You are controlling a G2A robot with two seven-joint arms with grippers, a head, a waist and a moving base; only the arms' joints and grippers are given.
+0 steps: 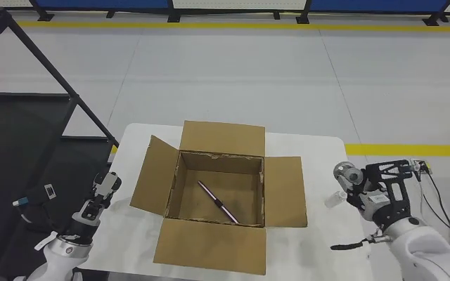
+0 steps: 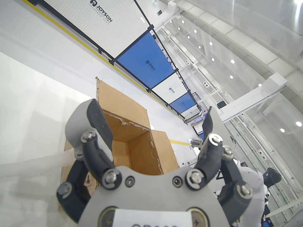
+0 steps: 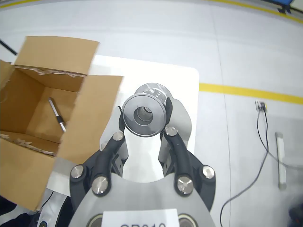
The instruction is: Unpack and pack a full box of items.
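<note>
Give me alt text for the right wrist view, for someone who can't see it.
The right gripper is shut on a grey metal spool, held over the white table. Beside it stands an open cardboard box with a pen lying on its floor.

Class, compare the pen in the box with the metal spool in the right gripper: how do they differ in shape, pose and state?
The pen is long and thin; the spool is short and wide, with flanges and a central hole. The pen lies loose on the floor of the box; the spool is clamped in the right gripper, outside the box.
</note>
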